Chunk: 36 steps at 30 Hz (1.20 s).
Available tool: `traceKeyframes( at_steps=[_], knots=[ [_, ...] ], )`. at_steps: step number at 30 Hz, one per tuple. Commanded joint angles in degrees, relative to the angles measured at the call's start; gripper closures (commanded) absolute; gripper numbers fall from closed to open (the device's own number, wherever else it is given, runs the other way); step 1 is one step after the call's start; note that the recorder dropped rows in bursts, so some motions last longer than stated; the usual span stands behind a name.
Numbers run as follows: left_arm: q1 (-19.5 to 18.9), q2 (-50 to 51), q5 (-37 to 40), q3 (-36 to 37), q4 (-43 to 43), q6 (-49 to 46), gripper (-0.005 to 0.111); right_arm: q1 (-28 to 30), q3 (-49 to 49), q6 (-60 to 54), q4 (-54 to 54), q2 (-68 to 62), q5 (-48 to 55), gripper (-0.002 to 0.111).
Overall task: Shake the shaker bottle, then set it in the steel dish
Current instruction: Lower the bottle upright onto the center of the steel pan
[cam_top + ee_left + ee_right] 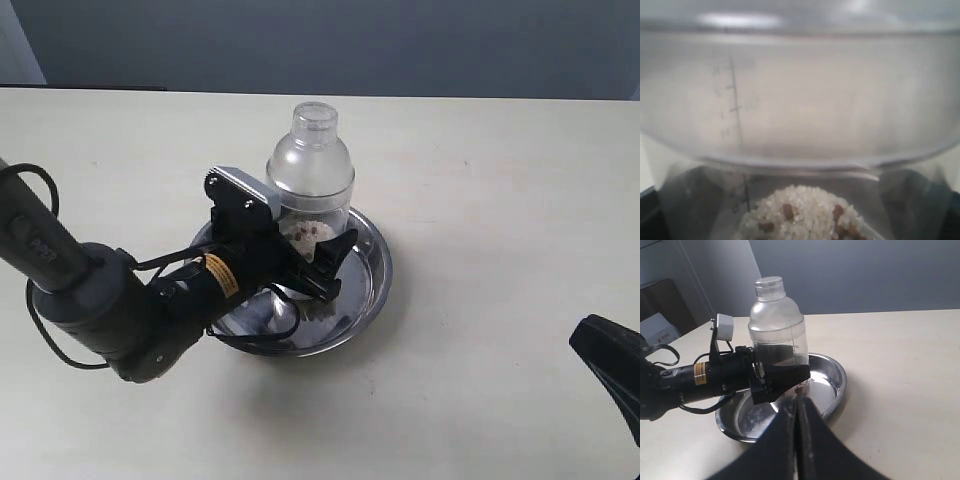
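- Shaker bottle (800, 100) filled the left wrist view at close range, its frosted wall and printed measuring marks blurred, with a mound of white and brown granules (800, 215) lying at the bottom.
- At the near right of the exterior view, the right gripper (796, 402) hung over bare table (500, 180), well apart from the dish. Its fingers were pressed together along a thin seam and held nothing.
- Reaching in from the left, the left gripper (322, 250) was clamped around the bottle's lower body, one black finger crossing the front of the wall.
- The steel dish (372, 290) sat near the middle of the table, its shiny base reflecting the arm.
- The bottle stood upright within the dish's rim, neck cap up. Whether its base touched the dish floor could not be told.
- Beyond the table's far edge ran a plain grey wall (400, 40).
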State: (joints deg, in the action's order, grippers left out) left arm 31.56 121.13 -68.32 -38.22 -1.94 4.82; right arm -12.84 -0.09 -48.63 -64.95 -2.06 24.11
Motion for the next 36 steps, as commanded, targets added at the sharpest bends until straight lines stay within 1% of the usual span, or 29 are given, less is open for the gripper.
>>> traceKeyframes(
  at_steps=[1, 5, 11, 17, 25, 26, 28, 31, 34, 36],
  knots=[
    [0.0, -0.1, -1.1, 0.0, -2.3, 0.7, 0.034, 0.2, 0.1, -0.2, 0.0, 0.2, -0.5, 0.109],
    [0.0, -0.1, -1.1, 0.0, -4.6, 2.6, 0.031, 0.2, 0.1, -0.2, 0.0, 0.2, -0.5, 0.109],
    [0.0, -0.1, -0.8, 0.0, -4.6, 3.0, 0.025, 0.2, 0.1, -0.2, 0.0, 0.2, -0.5, 0.109],
    [0.0, -0.3, 2.7, 0.0, -4.0, 2.9, 0.025, 0.2, 0.1, -0.2, 0.0, 0.2, -0.5, 0.109],
    [0.0, -0.4, 4.4, 0.0, -4.2, 3.0, 0.025, 0.2, 0.1, -0.2, 0.0, 0.2, -0.3, 0.109],
    [0.0, -0.4, 4.7, 0.0, -4.3, 3.1, 0.024, 0.2, 0.1, -0.2, 0.0, 0.2, -0.3, 0.109],
    [0.0, -0.5, 5.9, 0.0, -1.7, 3.1, 0.02, 0.2, 0.1, -0.2, 0.0, 0.2, -0.3, 0.109],
    [0.0, -0.5, 6.7, 0.0, 0.4, 3.1, 0.013, 0.2, 0.1, -0.2, 0.0, 0.2, -0.3, 0.109],
    [0.0, -0.5, 7.3, 0.0, -0.7, 3.1, 0.007, 0.2, 0.1, -0.2, 0.0, 0.2, -0.3, 0.109],
    [0.0, -0.5, 6.8, 0.0, -3.5, 3.1, 0.006, 0.2, 0.1, -0.2, 0.0, 0.2, -0.3, 0.109]
  ],
)
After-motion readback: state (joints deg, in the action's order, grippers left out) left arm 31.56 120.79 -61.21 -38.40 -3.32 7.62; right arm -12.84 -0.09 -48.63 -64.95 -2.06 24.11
